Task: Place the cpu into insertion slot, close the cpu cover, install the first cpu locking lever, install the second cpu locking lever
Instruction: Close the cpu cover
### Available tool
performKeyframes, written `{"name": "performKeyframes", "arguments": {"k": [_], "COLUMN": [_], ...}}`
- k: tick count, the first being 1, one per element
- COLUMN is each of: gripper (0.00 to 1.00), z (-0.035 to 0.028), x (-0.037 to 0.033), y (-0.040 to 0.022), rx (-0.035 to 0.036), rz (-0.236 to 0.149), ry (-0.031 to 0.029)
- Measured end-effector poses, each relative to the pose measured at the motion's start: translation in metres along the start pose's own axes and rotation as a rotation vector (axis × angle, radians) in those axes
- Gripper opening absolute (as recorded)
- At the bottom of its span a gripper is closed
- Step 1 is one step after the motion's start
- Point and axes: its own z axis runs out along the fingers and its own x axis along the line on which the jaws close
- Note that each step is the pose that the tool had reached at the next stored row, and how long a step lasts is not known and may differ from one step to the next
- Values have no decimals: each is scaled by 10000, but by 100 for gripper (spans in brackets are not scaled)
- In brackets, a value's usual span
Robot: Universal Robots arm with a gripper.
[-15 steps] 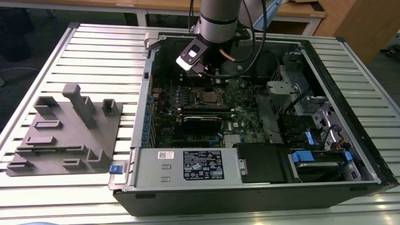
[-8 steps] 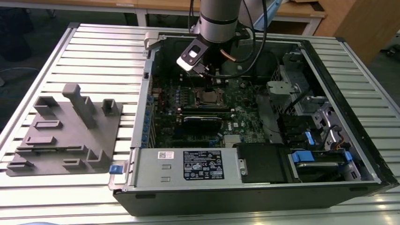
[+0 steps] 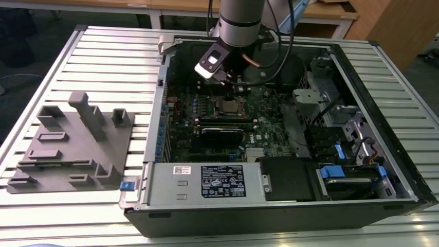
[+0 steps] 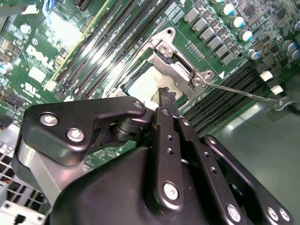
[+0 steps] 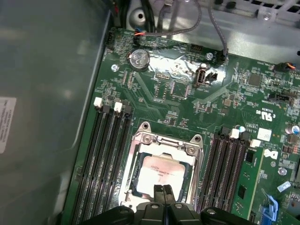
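Slatted metal table [image 3: 89, 56] carried everything. Open pc case [image 3: 274, 211] filled its middle and the side toward the exterior view's right. A grey plastic jig [image 3: 69, 144] lay flat near the edge at the exterior view's left, apart from the case. Arm [image 3: 240, 20] stood over the case's far wall, wrist inside the case. Gripper [image 5: 163, 190] hung right above the socket [image 3: 230, 106], fingers pressed together tip to tip w/ nothing between them. The tips sat over one edge of the cover [image 5: 164, 143]; couldn't tell if they touched it.

Green board [image 5: 187, 93] covered the case floor. Black memory slots [image 5: 105, 154] ran in banks on both sides of the socket, approx mid-board. The cover, a metal frame, lay flat on the socket. The cpu [image 5: 161, 173] sat inside, its pale top showing thru the frame's cut-out. Thin wire lever [image 4: 239, 90] stuck out from one socket corner across a memory bank, not tucked along the frame. Coin battery [image 5: 139, 59] sat near the board edge where cables came in, well apart from the socket.
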Motion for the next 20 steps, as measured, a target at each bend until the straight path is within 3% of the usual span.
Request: {"name": "performKeyframes", "arguments": {"k": [4,20], "gripper": [11,11], "z": [0,0], "x": [0,0], "y": [0,0], "rx": [6,9], "rz": [-463,-706], "ry": [12,19]}}
